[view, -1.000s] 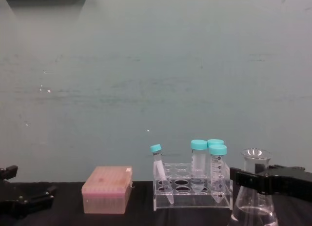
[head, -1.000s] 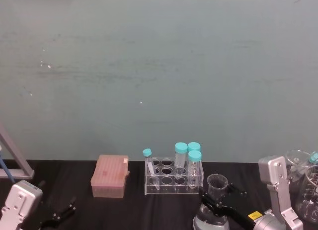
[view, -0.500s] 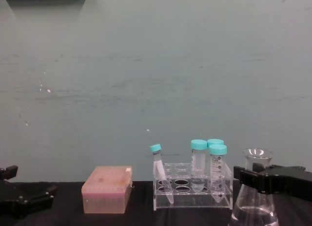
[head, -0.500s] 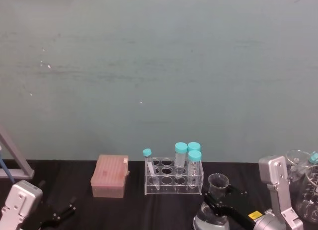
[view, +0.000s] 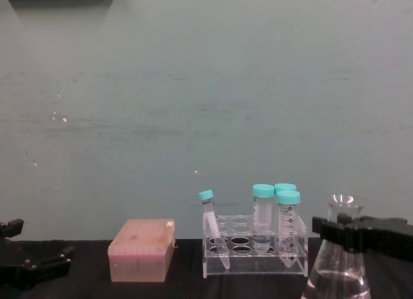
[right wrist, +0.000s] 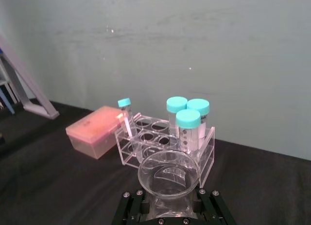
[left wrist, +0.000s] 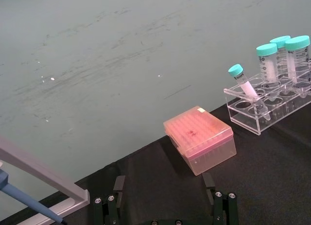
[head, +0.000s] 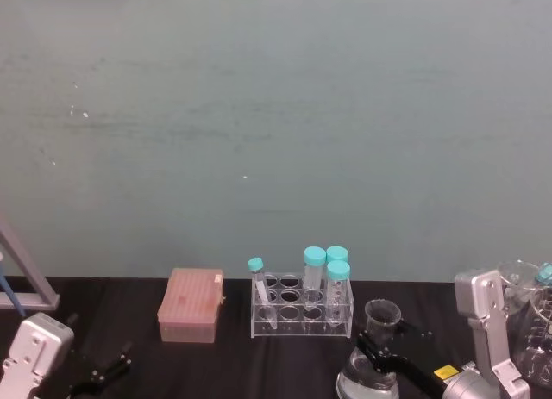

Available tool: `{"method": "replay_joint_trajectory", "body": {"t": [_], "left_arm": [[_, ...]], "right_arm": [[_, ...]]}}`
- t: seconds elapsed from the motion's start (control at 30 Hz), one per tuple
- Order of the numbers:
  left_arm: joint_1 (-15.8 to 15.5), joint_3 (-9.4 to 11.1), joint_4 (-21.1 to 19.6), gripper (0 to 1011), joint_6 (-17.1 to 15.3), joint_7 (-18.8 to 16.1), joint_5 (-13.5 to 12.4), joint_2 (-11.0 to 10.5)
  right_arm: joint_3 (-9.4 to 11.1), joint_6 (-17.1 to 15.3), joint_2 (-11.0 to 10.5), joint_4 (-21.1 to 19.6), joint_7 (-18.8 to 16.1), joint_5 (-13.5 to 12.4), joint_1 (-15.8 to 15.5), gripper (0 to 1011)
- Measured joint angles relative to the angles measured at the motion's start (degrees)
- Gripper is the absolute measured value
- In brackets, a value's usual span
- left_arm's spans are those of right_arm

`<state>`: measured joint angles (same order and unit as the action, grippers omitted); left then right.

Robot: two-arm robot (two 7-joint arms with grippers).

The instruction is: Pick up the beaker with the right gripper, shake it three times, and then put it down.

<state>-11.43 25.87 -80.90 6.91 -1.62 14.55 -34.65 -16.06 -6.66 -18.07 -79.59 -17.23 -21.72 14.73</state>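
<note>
Left gripper (left wrist: 165, 208): positioned low at the near-left corner of the table, fingers spread wide, holding nothing. A grey metal stand (head: 24, 277) slants in from the left edge behind it. Open black table (head: 129, 321) lies between this gripper and the pink pipette-tip box (head: 191, 305), which stands near the back wall. The clear tube rack (head: 302, 311) stands just right of the box without touching it. It holds four teal-capped tubes (head: 314, 258), and the leftmost one leans.

Beaker (view: 339, 279): right of the rack and nearer the robot, upright, with clear liquid in its wide base. The base runs into the lower edge of the chest view, so contact with the table cannot be determined.

Right gripper (view: 340, 229): jaws pressed against the beaker's neck, just below the flared rim. Further glassware (head: 530, 321) stands close beside the right arm at the right edge.
</note>
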Motion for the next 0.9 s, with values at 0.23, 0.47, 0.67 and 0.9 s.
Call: {"method": "replay_joint_trajectory", "body": {"t": [0.23, 0.47, 0.67, 0.9], "left_arm": [[0.0, 0.0, 0.0, 1000, 0.0, 0.0, 0.0, 0.0], [0.0, 0.0, 0.0, 1000, 0.0, 0.0, 0.0, 0.0], [0.0, 0.0, 0.0, 1000, 0.0, 0.0, 0.0, 0.0], [0.0, 0.0, 0.0, 1000, 0.0, 0.0, 0.0, 0.0]], "right_arm": [[0.88, -1.07, 0.35, -2.69, 0.06, -1.24, 0.21, 453], [0.6, -2.93, -0.56, -6.76, 0.27, -1.13, 1.29, 452], [0.29, -3.43, -1.1, -8.22, 0.01, -1.08, 1.73, 452], [5.33, -9.9, 3.87, -8.81, -1.67, -14.7, 0.21, 452]]}}
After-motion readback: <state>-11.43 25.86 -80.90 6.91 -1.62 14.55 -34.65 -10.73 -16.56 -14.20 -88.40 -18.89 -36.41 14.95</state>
